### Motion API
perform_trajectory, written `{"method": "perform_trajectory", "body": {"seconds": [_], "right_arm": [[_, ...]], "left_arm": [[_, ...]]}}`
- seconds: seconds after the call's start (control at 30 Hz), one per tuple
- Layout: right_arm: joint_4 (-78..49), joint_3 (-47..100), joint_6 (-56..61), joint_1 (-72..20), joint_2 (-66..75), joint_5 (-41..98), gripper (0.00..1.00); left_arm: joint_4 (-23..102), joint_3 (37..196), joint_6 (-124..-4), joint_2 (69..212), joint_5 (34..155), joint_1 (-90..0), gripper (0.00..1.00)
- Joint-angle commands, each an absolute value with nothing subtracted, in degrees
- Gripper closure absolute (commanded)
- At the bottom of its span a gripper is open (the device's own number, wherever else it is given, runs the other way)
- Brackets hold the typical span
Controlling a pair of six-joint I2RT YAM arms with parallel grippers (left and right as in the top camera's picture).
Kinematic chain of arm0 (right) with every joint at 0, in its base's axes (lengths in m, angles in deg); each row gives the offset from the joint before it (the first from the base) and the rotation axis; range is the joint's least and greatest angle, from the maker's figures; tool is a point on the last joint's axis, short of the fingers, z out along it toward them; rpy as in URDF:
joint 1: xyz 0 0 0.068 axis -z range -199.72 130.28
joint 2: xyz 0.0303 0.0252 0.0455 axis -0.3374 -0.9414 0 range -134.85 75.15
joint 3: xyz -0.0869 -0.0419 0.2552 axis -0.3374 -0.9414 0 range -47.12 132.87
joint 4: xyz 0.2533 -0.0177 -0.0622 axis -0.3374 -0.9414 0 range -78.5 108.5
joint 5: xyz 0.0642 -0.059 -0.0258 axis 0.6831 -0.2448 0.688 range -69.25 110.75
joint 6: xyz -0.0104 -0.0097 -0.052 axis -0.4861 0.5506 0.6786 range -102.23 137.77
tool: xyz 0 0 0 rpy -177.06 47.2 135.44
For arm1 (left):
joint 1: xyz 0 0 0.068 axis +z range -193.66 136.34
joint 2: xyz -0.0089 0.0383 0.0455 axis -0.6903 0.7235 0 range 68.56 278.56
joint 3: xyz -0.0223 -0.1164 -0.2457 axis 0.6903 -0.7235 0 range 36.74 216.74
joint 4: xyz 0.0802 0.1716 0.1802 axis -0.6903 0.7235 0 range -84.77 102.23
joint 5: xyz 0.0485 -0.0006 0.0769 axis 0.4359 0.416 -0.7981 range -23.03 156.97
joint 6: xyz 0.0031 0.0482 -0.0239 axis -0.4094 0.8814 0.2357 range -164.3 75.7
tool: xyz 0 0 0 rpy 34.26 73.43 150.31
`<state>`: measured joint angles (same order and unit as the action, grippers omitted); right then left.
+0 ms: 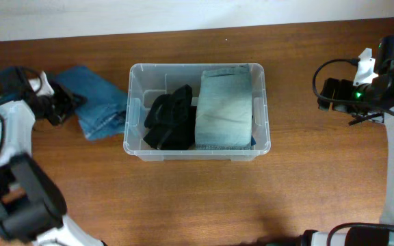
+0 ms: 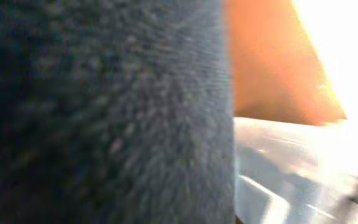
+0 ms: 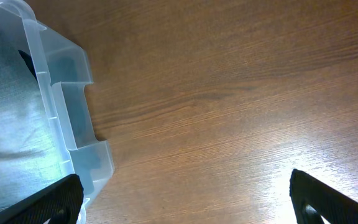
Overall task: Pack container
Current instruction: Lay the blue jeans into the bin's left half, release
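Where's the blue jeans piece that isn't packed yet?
Overhead view: the blue jeans are raised beside the container's left wall, with the left gripper at their far edge.

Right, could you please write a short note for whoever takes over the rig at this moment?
Left gripper at the edge of the blue denim garment, lifted above the table left of the container; gripper open or shut cannot be told.
Right gripper open and empty over bare table right of the container.
Done: a black garment and folded light jeans lie side by side inside it.
Left to do: pack the blue denim garment.
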<state>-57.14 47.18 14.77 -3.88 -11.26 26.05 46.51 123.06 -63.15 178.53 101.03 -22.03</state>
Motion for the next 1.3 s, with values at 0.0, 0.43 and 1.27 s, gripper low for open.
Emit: {"method": "perform_trajectory", "body": {"seconds": [0.0, 0.43, 1.27], "right_arm": [[-57.12, 47.59, 14.33, -3.55, -11.26, 25.16, 0.02], [-57.18, 47.59, 14.33, -3.55, -11.26, 25.18, 0.02], [-57.16, 47.59, 14.33, -3.55, -11.41, 25.14, 0.02]], "left_arm": [[43.42, 125.84, -62.02, 161.36, 106.61, -23.63, 0.99], [52.39, 125.77, -55.37, 155.74, 95.65, -52.7, 0.99], [53.65, 144.13, -45.36, 167.26, 80.01, -49.55, 0.94]]}}
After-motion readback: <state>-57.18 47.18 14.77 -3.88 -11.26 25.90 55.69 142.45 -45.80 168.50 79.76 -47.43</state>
